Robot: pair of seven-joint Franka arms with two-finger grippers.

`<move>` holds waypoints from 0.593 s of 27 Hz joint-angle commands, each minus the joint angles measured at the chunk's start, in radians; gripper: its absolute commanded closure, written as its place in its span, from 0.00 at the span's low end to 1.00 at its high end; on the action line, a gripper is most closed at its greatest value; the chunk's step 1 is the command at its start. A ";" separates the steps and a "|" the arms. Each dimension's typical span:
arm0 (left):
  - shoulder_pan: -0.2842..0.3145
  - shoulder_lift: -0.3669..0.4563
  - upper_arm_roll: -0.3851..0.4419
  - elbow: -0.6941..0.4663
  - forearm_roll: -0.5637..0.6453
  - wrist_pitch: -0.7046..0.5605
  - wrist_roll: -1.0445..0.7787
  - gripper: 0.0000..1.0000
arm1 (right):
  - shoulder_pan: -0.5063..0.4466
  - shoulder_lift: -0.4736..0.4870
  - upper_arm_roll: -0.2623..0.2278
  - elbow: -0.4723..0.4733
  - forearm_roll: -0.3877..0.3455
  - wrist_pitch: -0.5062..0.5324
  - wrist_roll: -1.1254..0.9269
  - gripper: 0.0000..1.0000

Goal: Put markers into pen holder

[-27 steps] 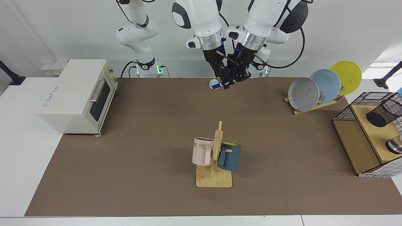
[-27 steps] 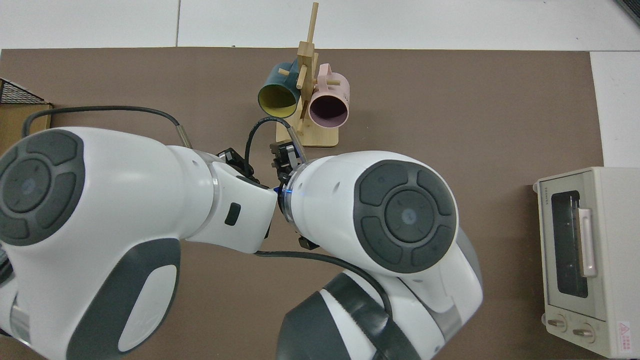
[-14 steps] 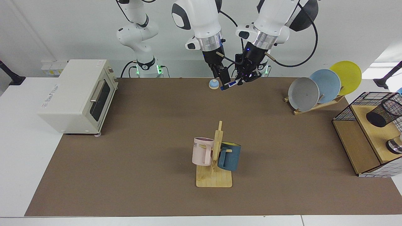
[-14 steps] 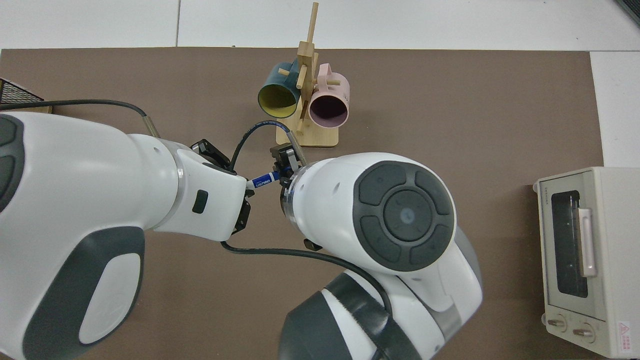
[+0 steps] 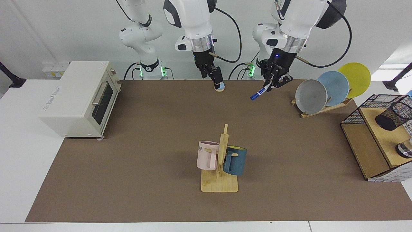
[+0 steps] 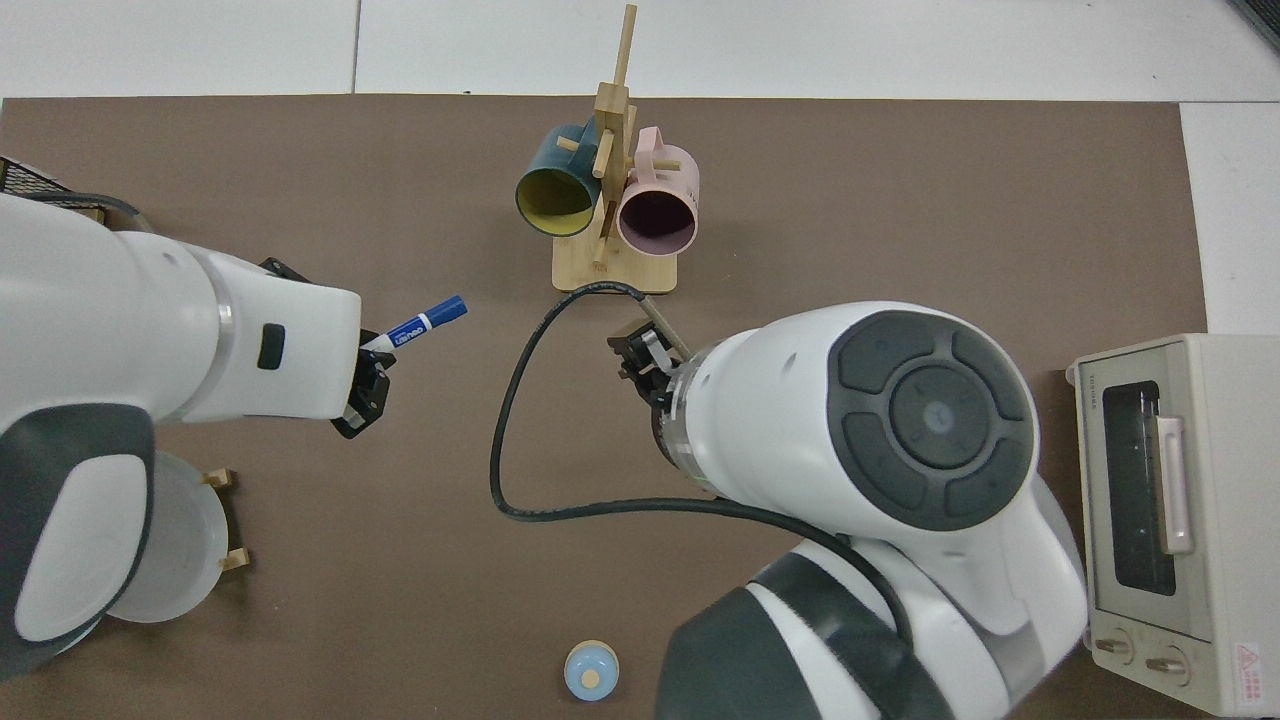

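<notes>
Left gripper [image 5: 273,84] pinching marker [image 5: 259,92] in air, blue cap angling down. Holder [image 5: 392,116], probably empty, standing well apart, on shelf. Insertion remaining. Right gripper [image 5: 216,77] moving away, fingers apart, empty.

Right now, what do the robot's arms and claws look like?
Both arms are shiny white with dark grey round caps at the joints and silver rings at the wrists. The left gripper and right gripper are black, each with two fingers. A black cable loops from each wrist.
</notes>
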 commanded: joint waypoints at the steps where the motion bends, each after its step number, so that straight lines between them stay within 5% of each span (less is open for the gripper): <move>1: 0.047 -0.006 -0.004 0.035 0.015 -0.080 -0.183 1.00 | -0.038 -0.046 0.008 -0.045 0.012 -0.053 -0.168 0.00; 16: 0.205 -0.007 -0.003 0.104 0.018 -0.208 -0.269 1.00 | -0.150 -0.152 0.006 -0.147 -0.005 -0.072 -0.671 0.00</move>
